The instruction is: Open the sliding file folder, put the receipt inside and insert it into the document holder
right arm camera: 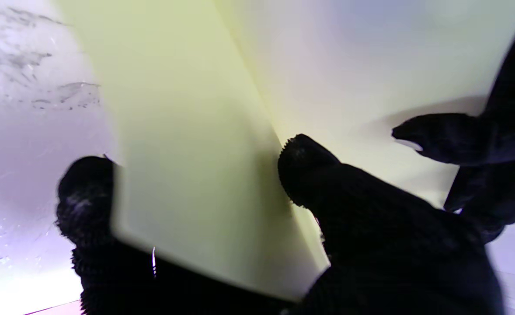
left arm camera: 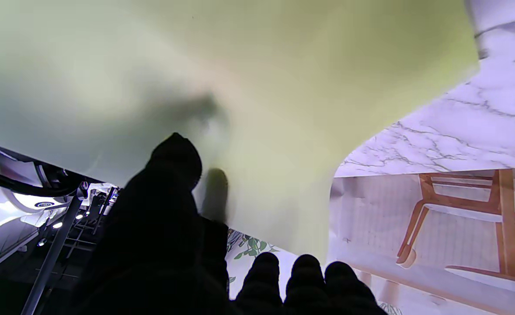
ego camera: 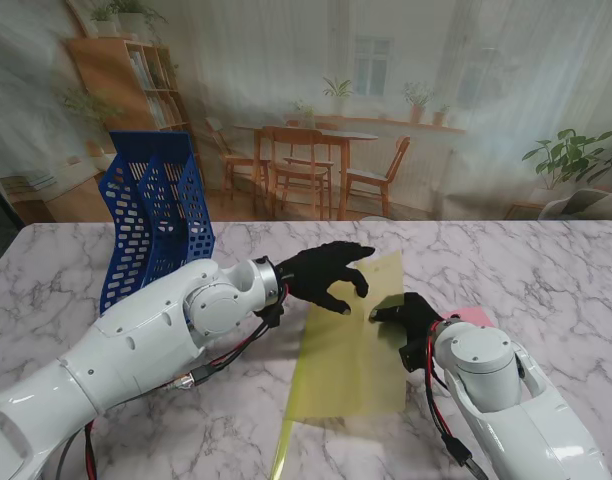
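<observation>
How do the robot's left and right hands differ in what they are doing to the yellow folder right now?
The left hand reaches over the yellow folder from its far end with fingers spread; the right hand sits at the folder's right edge. In the right wrist view, the right hand's fingers pinch a folder sheet from both sides, while the left seems only to touch the top. Both wear black gloves.

A pale yellow translucent file folder (ego camera: 351, 345) lies on a white marble table (ego camera: 546, 270) veined grey. Black-gloved hands flank it; a blue perforated document holder (ego camera: 151, 215) and a pink receipt (ego camera: 473, 316) complete the scene.
</observation>
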{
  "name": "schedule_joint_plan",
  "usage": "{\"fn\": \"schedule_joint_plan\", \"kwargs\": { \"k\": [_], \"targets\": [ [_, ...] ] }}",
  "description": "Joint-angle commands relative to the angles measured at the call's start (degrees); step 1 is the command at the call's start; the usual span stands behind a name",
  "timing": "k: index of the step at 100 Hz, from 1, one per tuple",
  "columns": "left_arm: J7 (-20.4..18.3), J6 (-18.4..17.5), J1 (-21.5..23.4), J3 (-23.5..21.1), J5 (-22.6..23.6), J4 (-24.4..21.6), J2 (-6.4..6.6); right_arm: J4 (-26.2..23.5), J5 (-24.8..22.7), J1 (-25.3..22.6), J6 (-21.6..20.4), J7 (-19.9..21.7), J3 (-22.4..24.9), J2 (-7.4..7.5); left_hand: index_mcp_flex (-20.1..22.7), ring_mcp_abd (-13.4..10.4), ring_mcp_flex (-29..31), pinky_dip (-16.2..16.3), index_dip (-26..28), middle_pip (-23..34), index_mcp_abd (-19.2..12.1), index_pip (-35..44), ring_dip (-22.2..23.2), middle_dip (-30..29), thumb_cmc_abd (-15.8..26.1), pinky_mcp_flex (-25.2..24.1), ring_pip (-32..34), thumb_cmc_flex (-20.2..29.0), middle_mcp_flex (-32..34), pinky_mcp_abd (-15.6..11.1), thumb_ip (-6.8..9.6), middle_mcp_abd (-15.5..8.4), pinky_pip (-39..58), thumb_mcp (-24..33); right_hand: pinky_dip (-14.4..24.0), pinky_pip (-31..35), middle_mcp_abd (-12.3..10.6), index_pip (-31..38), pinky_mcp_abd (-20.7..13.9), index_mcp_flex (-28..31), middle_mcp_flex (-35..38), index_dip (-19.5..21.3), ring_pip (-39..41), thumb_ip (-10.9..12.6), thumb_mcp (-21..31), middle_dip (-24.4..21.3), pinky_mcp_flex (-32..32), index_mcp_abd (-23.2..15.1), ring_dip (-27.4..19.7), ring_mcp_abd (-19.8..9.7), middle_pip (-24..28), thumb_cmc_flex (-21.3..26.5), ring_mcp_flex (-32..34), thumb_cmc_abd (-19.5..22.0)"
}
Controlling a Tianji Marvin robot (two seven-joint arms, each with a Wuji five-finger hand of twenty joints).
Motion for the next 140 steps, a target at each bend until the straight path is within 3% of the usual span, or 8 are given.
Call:
{"fn": "schedule_joint_plan", "kwargs": {
  "k": [1, 20, 36, 62, 75, 100, 114, 140],
  "targets": [
    [-1.3, -0.3, -0.4, 0.8, -1.8, 1.6, -0.57, -0.3, 0.2, 0.0, 0.4, 0.2, 0.0, -0.08, 3.4, -0.7, -0.5, 0.8, -1.6, 0.5, -0.8, 3.5, -1.2, -0.6, -1.8, -0.4, 1.3, 2.8, -0.7, -3.6, -1.63, -0.9, -0.1, 1.7, 0.9, 0.5, 1.2, 1.8, 1.6, -0.9, 0.0, 1.8, -0.9, 0.0, 1.8, -0.2, 0.3, -5.8, -0.4, 0.4, 2.4, 4.2, 0.8, 2.2],
    [-0.9, -0.1, -1.8, 3.2, -3.8, 3.7, -1.77, -0.4, 1.1, -0.1, 0.6, 0.2, -0.1, -0.19, 3.4, -0.6, -1.0, 0.0, -10.3, -0.6, -3.6, -8.9, -1.4, -1.8, 4.4, -0.3, 0.3, 2.5, -1.4, -3.3, -1.5, -1.3, -0.7, 2.6, 1.0, 0.4, 1.4, 1.8, 1.7, -1.1, -0.1, 1.8, -0.9, 0.1, 1.7, -0.2, 0.2, -5.7, -0.4, 0.4, 2.4, 4.3, 0.8, 2.2],
    [2.1, -1.8, -3.0, 5.1, -2.3, 5.9, -2.95, -0.5, 1.5, 0.1, 1.0, 0.1, -0.4, -0.3, 11.2, -1.2, -0.3, 1.2, -6.4, 2.8, -4.1, -0.9, -0.3, -1.0, -0.2, -0.4, 1.8, 5.3, 0.8, -3.7, -1.87, -3.9, 0.3, -2.7, 1.2, 0.5, 1.4, 1.8, 1.7, -1.2, -0.1, 1.9, -0.8, 0.1, 1.6, -0.2, 0.1, -5.6, -0.3, 0.5, 2.5, 4.3, 0.8, 2.3],
    [7.0, -4.2, -2.2, 3.8, 3.5, 6.4, -2.52, -1.3, 1.5, -0.4, 1.2, -0.2, 0.2, -0.31, 17.8, -0.1, 1.2, 3.2, -3.9, 9.3, 2.7, 13.0, -0.5, 1.0, -3.6, -0.2, 5.9, -12.2, 3.6, -2.4, -1.11, -2.4, 4.4, -5.2, 1.4, 0.5, 1.3, 2.1, 1.6, -1.3, -0.2, 2.1, -1.0, 0.1, 1.5, -0.2, 0.0, -5.7, -0.4, 0.5, 2.5, 4.4, 0.8, 2.5],
    [8.9, -5.4, -1.6, 2.7, 4.8, 6.7, -2.51, -1.4, 1.5, -0.5, 1.4, -0.3, 0.2, -0.35, 20.9, -0.1, 1.8, 1.6, -5.4, 10.4, 3.4, 11.7, -1.3, 1.8, -4.2, 0.0, 7.8, -14.1, 5.3, -2.2, -1.29, -2.9, 7.1, -3.7, 1.4, 0.3, 1.3, 2.1, 1.6, -1.3, -0.3, 2.1, -1.2, 0.1, 1.5, -0.2, -0.3, -5.7, -0.5, 0.6, 2.5, 4.4, 0.7, 2.6],
    [5.2, -5.2, -3.1, 4.7, 3.3, 6.6, -2.16, -1.4, 1.5, -0.3, 1.6, -0.2, 0.1, -0.32, 10.4, -0.3, 0.7, -0.2, -14.7, 6.1, -5.1, -10.0, -2.7, -0.8, -0.9, -0.6, 4.6, -2.1, 1.9, -2.0, -1.01, -2.7, 4.6, 2.1, 1.6, 0.2, 1.6, 2.1, 1.7, -1.4, -0.6, 2.1, -1.5, 0.1, 1.3, -0.3, -0.3, -5.7, -0.5, 0.6, 2.5, 4.4, 0.8, 2.7],
    [6.6, -4.5, -3.6, 6.0, 3.9, 8.0, -2.88, -1.3, 1.5, -0.4, 1.4, 0.0, 0.1, -0.25, 14.8, -0.3, 1.5, 1.9, -10.9, 8.7, -6.3, -4.5, -1.7, 0.6, -0.3, -0.1, 6.4, 7.2, 3.0, -2.0, -2.25, -3.5, 6.7, -1.7, 1.7, 0.1, 1.2, 2.2, 1.7, -1.6, -0.6, 2.2, -1.7, 0.1, 1.2, -0.3, -0.3, -5.9, -0.6, 0.6, 2.5, 4.4, 0.7, 2.8],
    [12.3, -4.2, -1.9, 4.6, 6.5, 8.9, -3.52, -1.2, 1.4, -0.5, 1.7, 0.2, 0.0, -0.22, 16.8, -1.1, 4.1, 0.3, -9.6, 13.1, -4.9, 9.7, 1.8, 3.4, 6.4, 0.3, 14.3, 9.5, 7.9, -1.9, -1.94, -4.2, 14.1, -5.6, 1.8, -0.1, 1.6, 2.0, 1.6, -2.1, -0.9, 2.2, -2.0, 0.1, 1.1, -0.4, -0.7, -6.2, -0.7, 0.8, 2.4, 4.5, 0.7, 3.0]
  ]
}}
